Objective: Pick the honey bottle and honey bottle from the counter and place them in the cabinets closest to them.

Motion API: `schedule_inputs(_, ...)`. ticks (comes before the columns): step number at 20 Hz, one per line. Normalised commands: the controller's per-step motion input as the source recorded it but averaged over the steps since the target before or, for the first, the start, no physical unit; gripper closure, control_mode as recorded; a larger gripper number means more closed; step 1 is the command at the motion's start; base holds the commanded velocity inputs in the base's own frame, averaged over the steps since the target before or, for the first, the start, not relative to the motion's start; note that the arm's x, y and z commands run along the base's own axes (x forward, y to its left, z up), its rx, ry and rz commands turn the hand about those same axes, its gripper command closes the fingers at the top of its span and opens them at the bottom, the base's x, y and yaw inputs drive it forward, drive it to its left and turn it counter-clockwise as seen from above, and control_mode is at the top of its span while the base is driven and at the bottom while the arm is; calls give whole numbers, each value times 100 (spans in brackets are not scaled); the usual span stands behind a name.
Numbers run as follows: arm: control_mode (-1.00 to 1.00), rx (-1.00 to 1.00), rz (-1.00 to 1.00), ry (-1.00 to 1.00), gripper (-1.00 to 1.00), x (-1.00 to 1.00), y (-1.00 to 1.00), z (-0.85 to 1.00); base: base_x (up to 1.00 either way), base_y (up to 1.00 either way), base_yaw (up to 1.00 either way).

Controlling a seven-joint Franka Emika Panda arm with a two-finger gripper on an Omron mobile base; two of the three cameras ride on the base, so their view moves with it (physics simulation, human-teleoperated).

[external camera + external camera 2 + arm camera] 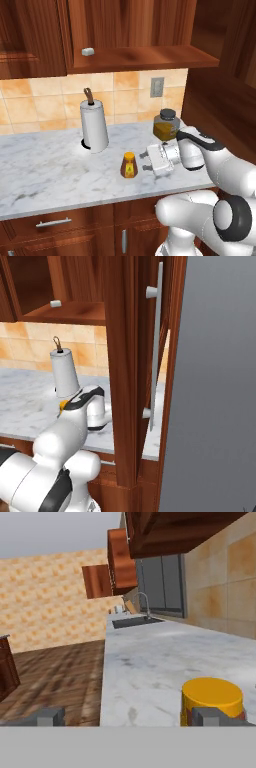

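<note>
Honey bottle (129,165), small and amber with an orange-yellow cap, stands upright on the marble bench (45,170) near its front edge, with the claw (145,161) lying level just beside it, jaws spread fully wide and holding nothing, apparently lined up to close around it. Open wall cabinets (145,55) hang above the back edge, their shelf ledge the likely destination.

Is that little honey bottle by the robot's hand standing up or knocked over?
Standing upright. The honey bottle sits on its base on the marble counter, orange cap on top, just in front of the open gripper.
</note>
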Motion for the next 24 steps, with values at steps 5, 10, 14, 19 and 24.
schedule_inputs(5, -100, 3, 0, 0, -100, -8, 17, -12, 0, 0, 0)
schedule_inputs(10, -100, 1, 0, 0, -100, 0, 11, -14, 0, 0, 0)
schedule_inputs(14, -100, 0, 0, 0, -100, 0, 8, -21, 0, 0, 0)
schedule_inputs(19, -100, 0, 0, 0, -100, 1, 2, -16, 0, 0, 0)
schedule_inputs(24, -100, 3, -1, 0, -100, 1, -5, -1, 0, 0, 0)
